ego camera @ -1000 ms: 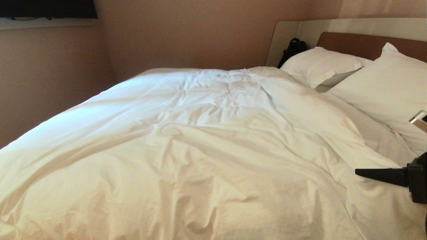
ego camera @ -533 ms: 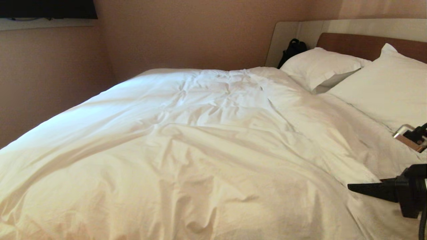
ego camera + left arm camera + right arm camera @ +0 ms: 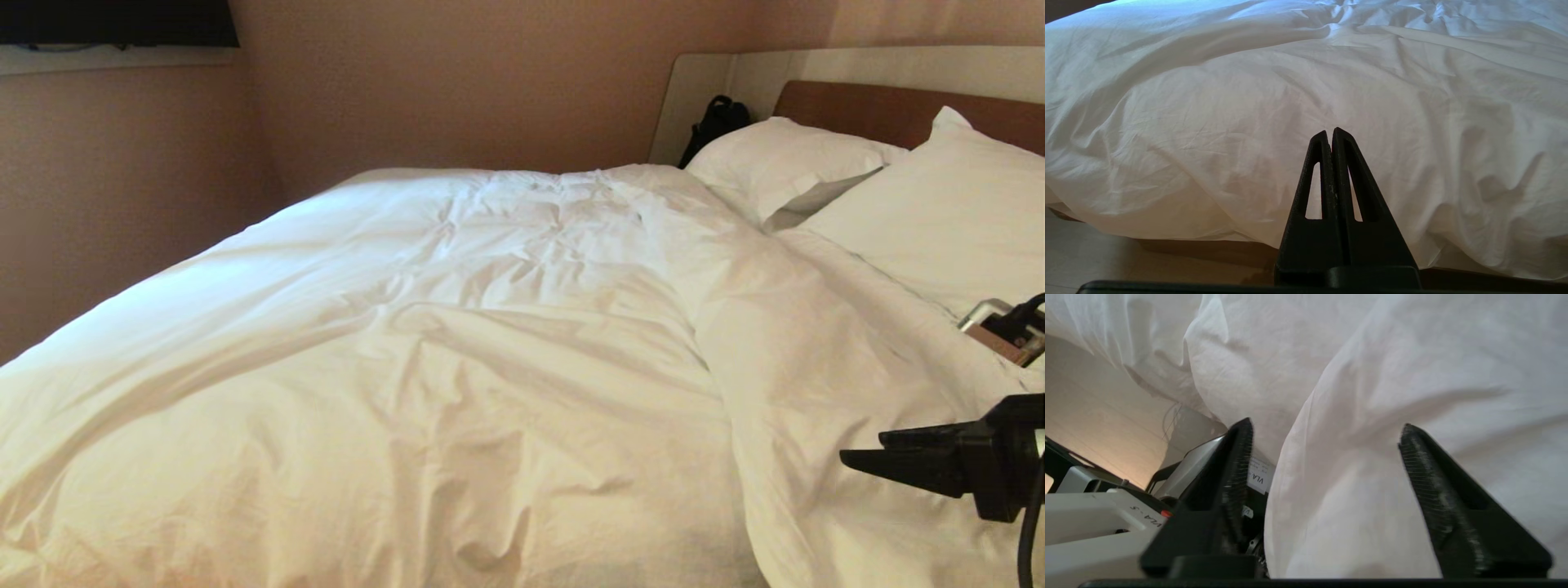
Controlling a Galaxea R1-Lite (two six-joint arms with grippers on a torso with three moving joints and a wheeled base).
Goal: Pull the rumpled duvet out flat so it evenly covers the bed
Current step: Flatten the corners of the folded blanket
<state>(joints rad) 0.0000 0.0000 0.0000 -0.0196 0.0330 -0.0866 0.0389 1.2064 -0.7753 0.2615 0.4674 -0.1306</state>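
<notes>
The white duvet (image 3: 457, 359) lies spread over the bed (image 3: 882, 110), wrinkled, with a puffy ridge running down its right side towards the pillows. My right gripper (image 3: 862, 449) hovers at the right edge of the head view, just over that ridge. In the right wrist view the right gripper (image 3: 1325, 430) stands open, and a loose fold of duvet (image 3: 1355, 490) lies between its fingers without being clamped. My left gripper (image 3: 1330, 131) is shut and empty, held level before the duvet's near edge (image 3: 1249, 171), which hangs over the bed's side.
Two white pillows (image 3: 784, 159) (image 3: 939, 220) lean at the brown headboard. A black bag (image 3: 718, 122) sits in the corner behind them. Walls close in on the far and left sides. Light floor (image 3: 1086, 253) shows below the bed's edge.
My right gripper has opened and let go of the duvet, sinking a little. The duvet's right edge has shifted left, away from the pillows, and settled as a ridge.
</notes>
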